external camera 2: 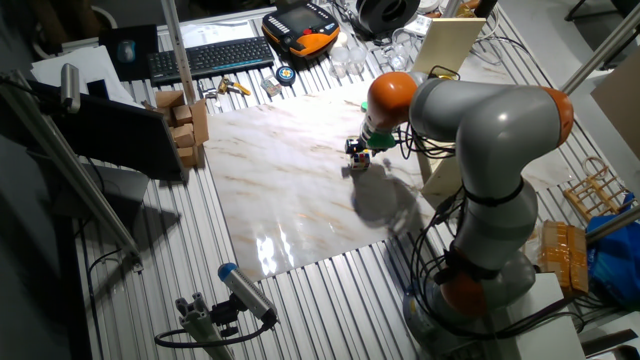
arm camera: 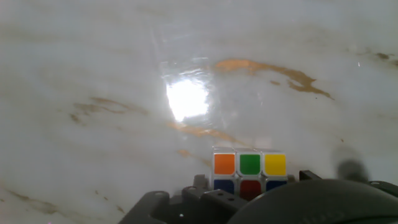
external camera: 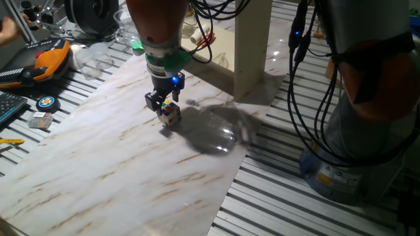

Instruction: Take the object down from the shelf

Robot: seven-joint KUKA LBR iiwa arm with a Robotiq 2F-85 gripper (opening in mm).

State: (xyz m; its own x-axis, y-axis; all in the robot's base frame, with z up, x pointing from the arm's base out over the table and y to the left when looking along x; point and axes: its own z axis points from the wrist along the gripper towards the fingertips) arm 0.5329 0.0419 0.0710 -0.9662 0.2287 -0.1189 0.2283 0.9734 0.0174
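A small multicoloured cube (external camera: 171, 113) sits on the marble board (external camera: 118, 170), with my gripper (external camera: 167, 106) open above it. The other fixed view has the cube (external camera 2: 360, 153) under the gripper (external camera 2: 358, 149) near the board's far right part. In the hand view the cube (arm camera: 249, 171) shows orange, green and yellow squares at the bottom edge, between the gripper's dark parts. The cream shelf (external camera: 249, 46) stands behind and to the right of the gripper, about a hand's width away; its upright panel (external camera 2: 450, 45) rises behind the arm.
Slatted metal table (external camera: 275, 196) surrounds the marble board. An orange-and-black pendant (external camera: 49, 59), a round blue disc (external camera: 47, 102) and a small box (external camera: 41, 120) lie at the left. Black cables (external camera: 308, 98) hang at the right. A keyboard (external camera 2: 210, 57) and cardboard boxes (external camera 2: 185, 125) sit beyond the board.
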